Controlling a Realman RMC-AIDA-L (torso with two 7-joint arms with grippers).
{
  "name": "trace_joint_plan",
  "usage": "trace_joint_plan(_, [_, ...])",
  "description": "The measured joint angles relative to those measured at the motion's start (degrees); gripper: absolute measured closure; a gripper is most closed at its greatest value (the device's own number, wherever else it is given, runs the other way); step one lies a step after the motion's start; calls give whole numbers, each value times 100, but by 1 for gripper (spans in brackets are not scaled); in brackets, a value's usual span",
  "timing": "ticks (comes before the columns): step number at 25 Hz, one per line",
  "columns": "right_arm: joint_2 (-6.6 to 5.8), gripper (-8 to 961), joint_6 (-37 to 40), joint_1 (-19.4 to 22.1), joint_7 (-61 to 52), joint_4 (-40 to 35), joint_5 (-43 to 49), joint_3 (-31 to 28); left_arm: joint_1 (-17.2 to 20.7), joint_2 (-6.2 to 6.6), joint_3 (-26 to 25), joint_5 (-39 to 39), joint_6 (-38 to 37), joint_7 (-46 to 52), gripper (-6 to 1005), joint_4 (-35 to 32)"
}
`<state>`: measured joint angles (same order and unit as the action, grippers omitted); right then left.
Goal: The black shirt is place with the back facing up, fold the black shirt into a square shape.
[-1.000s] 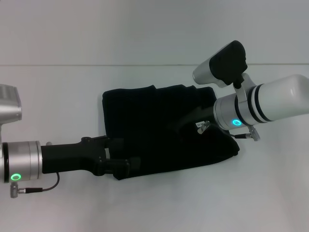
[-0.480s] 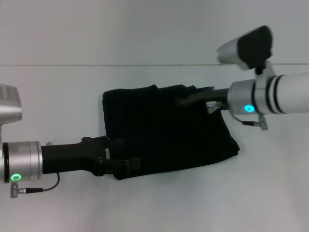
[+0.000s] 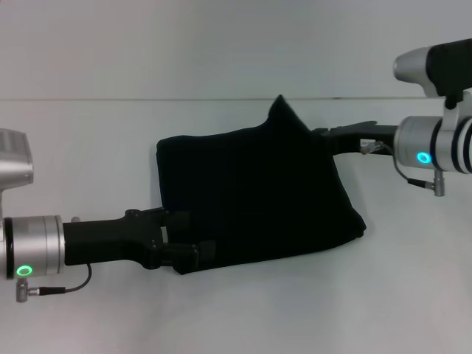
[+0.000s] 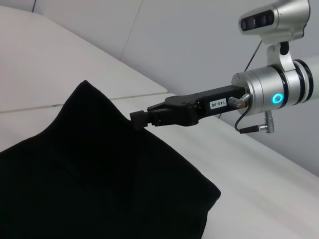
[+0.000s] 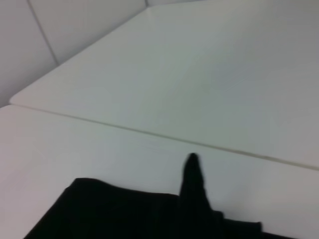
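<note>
The black shirt [image 3: 251,199] lies folded into a rough rectangle in the middle of the white table [image 3: 88,147]. My right gripper [image 3: 324,137] is shut on the shirt's far right edge and lifts it, so the fabric stands in a peak [image 3: 280,105]. The left wrist view shows this gripper [image 4: 140,118] pinching the fabric beside the peak [image 4: 87,87]. The right wrist view shows mostly bare table, with the shirt's edge and peak [image 5: 192,174] at the bottom. My left gripper [image 3: 193,254] rests at the shirt's near left corner, black against black. Lettering shows on my right gripper's label.
The white table has a seam line [image 3: 110,99] running across behind the shirt. Bare table surface [image 3: 332,310] lies in front of the shirt and to both sides.
My right gripper has moved from over the shirt's right half up and back to the right, pulling the far right edge up into a peak. The left arm has not moved.
</note>
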<state>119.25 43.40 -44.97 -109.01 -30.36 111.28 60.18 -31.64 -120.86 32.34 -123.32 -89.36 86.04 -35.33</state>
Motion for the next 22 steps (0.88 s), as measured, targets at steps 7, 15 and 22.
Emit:
trace_joint_plan(7, [-31,947,-7,41,-82,74,-4,-16,-4,-8,0,14,-1,9,48,0])
trace_joint_plan(15, [-293,850,632,130,-622,5,19,-86,-68,-6,0,-2,36,43,49,83])
trace_joint_plan(22, [-781,591,1779,157,-1305,61,33,-71,-154,21,1,-7,51,51,49,198])
